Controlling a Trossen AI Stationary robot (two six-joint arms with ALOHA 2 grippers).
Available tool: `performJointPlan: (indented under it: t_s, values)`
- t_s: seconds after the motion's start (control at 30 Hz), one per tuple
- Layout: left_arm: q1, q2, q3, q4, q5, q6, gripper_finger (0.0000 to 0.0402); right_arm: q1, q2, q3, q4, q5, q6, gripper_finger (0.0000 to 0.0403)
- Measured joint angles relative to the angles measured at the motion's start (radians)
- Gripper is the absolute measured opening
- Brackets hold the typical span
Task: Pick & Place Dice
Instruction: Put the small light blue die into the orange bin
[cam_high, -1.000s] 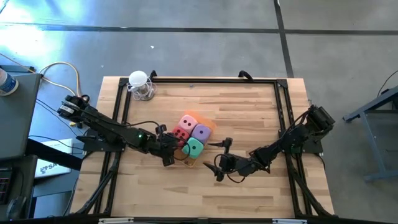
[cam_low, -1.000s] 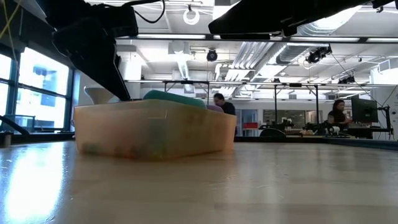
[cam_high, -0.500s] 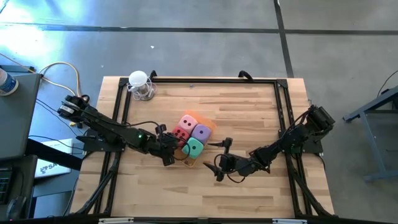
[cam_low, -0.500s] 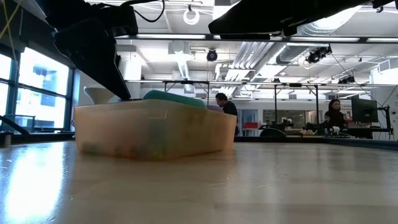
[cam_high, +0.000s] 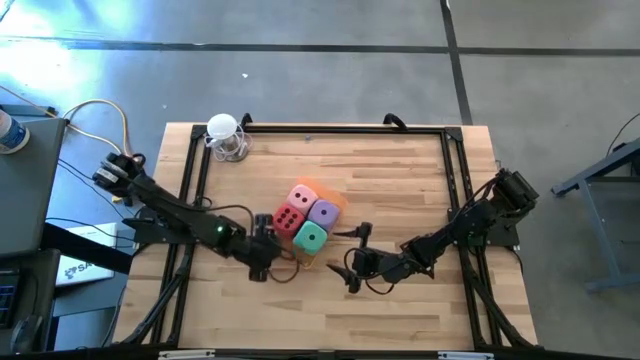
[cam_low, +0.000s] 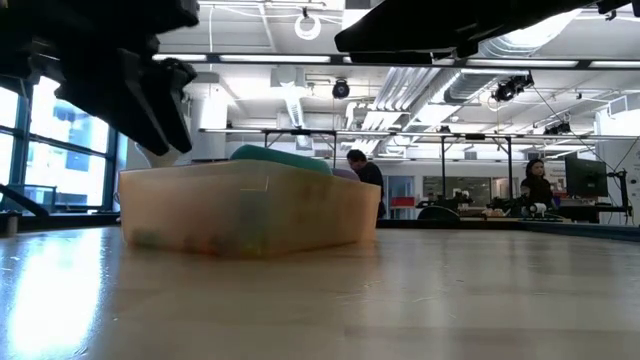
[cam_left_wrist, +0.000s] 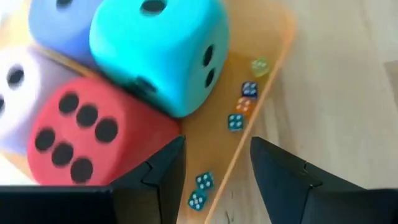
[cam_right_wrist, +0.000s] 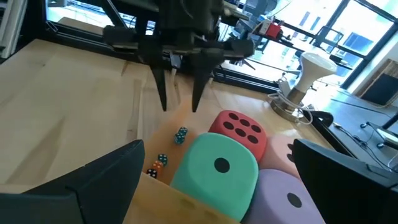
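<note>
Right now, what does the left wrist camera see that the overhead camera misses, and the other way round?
Only the left wrist view shows the tiny coloured dice lying in the flat translucent orange tray.

Only the high view shows the whole wooden table and both arms, with the right end effector open.

Both show the red, teal, purple and pink soft dice.

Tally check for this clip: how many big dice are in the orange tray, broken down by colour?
Red die: 1
Pink die: 1
Purple die: 1
Teal die: 1
Total: 4 big dice, all packed together in the orange tray. Several tiny dice also lie loose in the tray; they are not counted here.
</note>
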Motion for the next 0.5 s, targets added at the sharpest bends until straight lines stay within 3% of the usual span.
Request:
performJointPlan:
  t_s: [0.23,0.3,0.4,0.5]
  values:
    - [-0.05,0.0,0.0,0.058,-0.054,0.077,0.0171,0.0,0.0,0.0,-0.007,0.004,-0.003,0.04]
    - [-0.05,0.0,0.0,0.057,-0.096,0.054,0.0171,0.0,0.0,0.0,-0.002,0.106,0.024,0.04]
    - [-0.037,0.0,0.0,0.062,-0.104,0.011,0.0171,-0.002,-0.065,-0.002,-0.028,0.351,0.113,0.04]
    - [-0.028,0.0,0.0,0.081,-0.088,-0.008,0.0171,-0.025,-0.166,0.001,-0.132,0.368,0.159,0.04]
